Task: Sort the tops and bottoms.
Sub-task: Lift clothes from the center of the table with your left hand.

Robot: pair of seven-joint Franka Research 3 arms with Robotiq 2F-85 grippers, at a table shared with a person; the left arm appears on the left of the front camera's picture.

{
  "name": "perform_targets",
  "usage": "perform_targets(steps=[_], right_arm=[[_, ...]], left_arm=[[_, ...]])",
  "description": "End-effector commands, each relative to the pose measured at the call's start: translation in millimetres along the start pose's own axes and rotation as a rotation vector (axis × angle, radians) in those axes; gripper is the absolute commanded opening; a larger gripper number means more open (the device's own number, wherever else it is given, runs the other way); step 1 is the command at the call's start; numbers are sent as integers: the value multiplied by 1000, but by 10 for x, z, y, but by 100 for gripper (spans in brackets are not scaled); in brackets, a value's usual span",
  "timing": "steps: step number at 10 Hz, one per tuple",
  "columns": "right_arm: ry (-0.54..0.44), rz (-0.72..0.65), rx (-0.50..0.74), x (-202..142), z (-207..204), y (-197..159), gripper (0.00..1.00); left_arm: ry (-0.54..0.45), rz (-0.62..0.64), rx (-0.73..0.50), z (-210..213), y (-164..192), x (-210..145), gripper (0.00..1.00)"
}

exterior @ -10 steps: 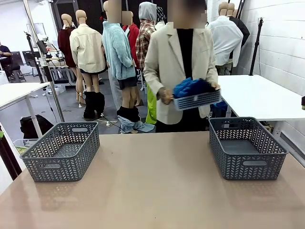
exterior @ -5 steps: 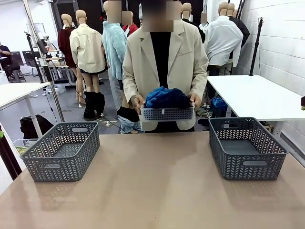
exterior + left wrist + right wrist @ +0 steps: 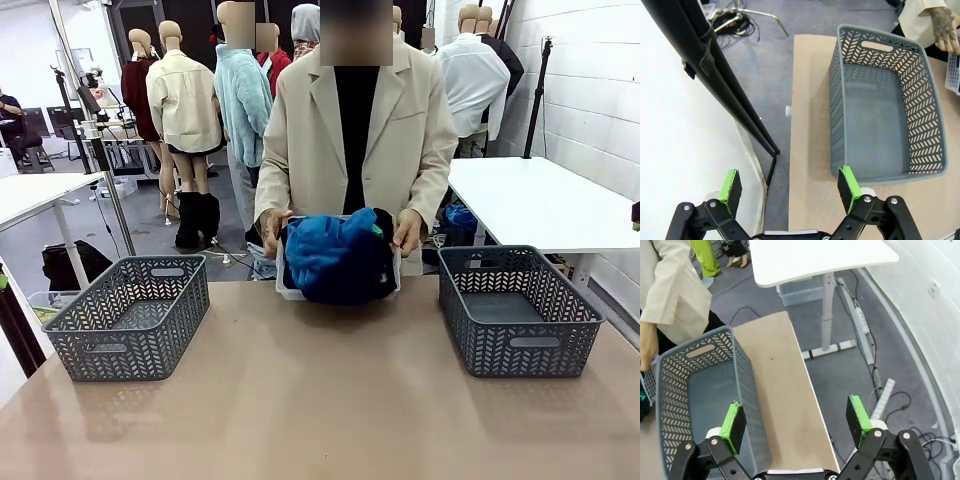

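Wait with left gripper (image 3: 790,187) and right gripper (image 3: 796,422) both spread wide and empty, then pinch one garment off the clothes (image 3: 335,255) heaped in the person's tilted tray (image 3: 281,280) at the far edge of the counter (image 3: 330,400).

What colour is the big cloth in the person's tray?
The big cloth is bright blue; the front view shows it best.
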State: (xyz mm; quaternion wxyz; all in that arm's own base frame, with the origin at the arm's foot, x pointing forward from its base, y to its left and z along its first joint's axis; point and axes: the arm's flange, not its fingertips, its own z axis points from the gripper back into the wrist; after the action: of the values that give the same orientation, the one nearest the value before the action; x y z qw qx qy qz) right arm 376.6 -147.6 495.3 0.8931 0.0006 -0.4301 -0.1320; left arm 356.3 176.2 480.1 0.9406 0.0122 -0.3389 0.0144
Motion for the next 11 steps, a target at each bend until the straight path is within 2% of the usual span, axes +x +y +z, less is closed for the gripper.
perform_targets(steps=[1,11], right_arm=[[8,-7,2,-7,8,8,100],[8,-7,2,-7,8,8,100]], left_arm=[[-1,0,5,13,21,-11,100],[-1,0,5,13,21,-11,100]])
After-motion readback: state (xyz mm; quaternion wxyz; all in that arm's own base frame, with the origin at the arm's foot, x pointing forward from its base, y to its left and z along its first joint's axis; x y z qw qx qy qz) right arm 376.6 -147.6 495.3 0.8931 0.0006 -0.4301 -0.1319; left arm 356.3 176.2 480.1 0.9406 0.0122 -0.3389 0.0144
